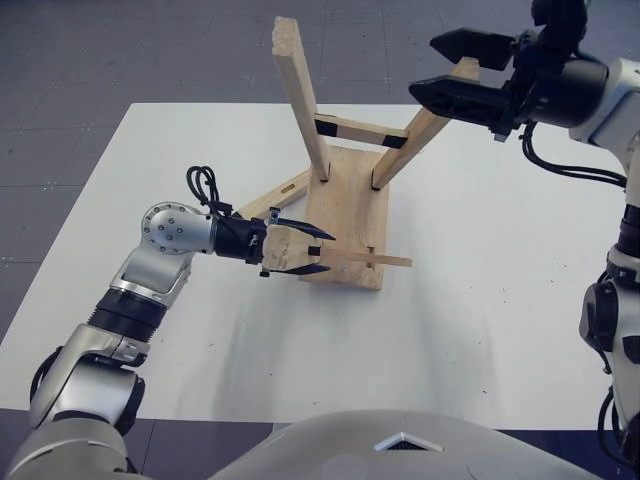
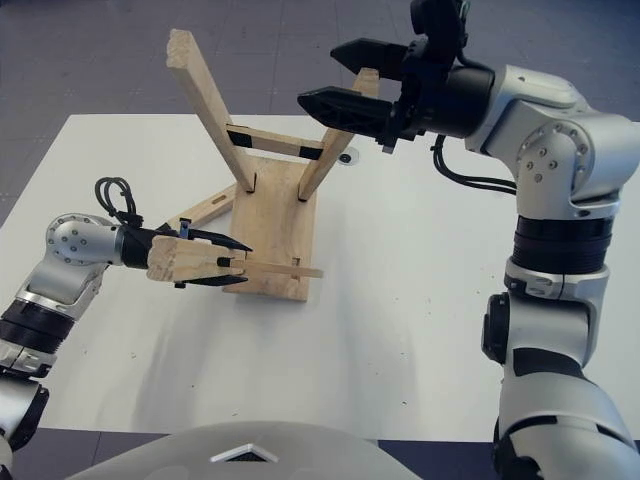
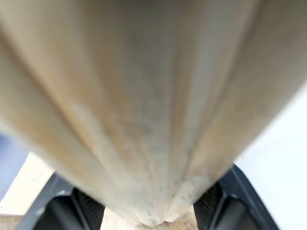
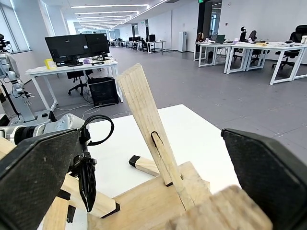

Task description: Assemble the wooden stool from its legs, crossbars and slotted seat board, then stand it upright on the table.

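Note:
The slotted seat board (image 1: 348, 205) lies tilted on the white table. Two legs rise from it, a left one (image 1: 300, 95) and a right one (image 1: 420, 130), joined by a black-tipped crossbar (image 1: 360, 130). My right gripper (image 1: 462, 70) is open, its jaws above and below the right leg's top end (image 4: 225, 211). At the board's near left corner my left gripper (image 1: 300, 250) is shut on a loose leg (image 2: 175, 258). A thin crossbar (image 1: 378, 260) sticks out of that leg over the board. The same leg (image 3: 144, 105) looms close in the left wrist view.
Another loose leg (image 1: 272, 197) lies on the table (image 1: 480, 300) just left of the board, behind my left gripper. Bare tabletop stretches to the right and front of the board. Dark floor lies beyond the far edge.

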You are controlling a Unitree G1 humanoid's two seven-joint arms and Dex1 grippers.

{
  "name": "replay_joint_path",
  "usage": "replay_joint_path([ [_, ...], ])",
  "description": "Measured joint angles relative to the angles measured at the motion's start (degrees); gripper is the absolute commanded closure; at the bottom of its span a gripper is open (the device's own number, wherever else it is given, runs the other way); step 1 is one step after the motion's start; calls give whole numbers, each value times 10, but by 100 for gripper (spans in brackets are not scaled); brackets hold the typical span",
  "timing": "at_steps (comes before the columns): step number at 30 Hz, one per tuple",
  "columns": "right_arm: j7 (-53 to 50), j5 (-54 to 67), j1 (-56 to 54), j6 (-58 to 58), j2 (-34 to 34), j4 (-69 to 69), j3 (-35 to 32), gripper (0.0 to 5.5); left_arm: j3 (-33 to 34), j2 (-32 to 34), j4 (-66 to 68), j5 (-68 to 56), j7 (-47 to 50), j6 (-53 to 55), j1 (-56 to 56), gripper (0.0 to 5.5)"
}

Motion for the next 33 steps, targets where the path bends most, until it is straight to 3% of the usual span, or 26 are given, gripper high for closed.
replay_joint_path([
  [8, 11, 0, -2, -1, 2, 3, 5, 0, 18, -60, -121, -1, 55, 88, 101, 345],
  [19, 14, 0, -16, -1, 3, 6, 11, 0, 46, -60, -104, 12, 44, 87, 164, 345],
  [20, 14, 0, -16, -1, 3, 7, 11, 0, 46, -60, -102, 12, 43, 84, 164, 306],
  [33, 12, 0, -16, -1, 2, 8, 8, 0, 100, -62, -40, 21, 25, 107, 78, 104],
])
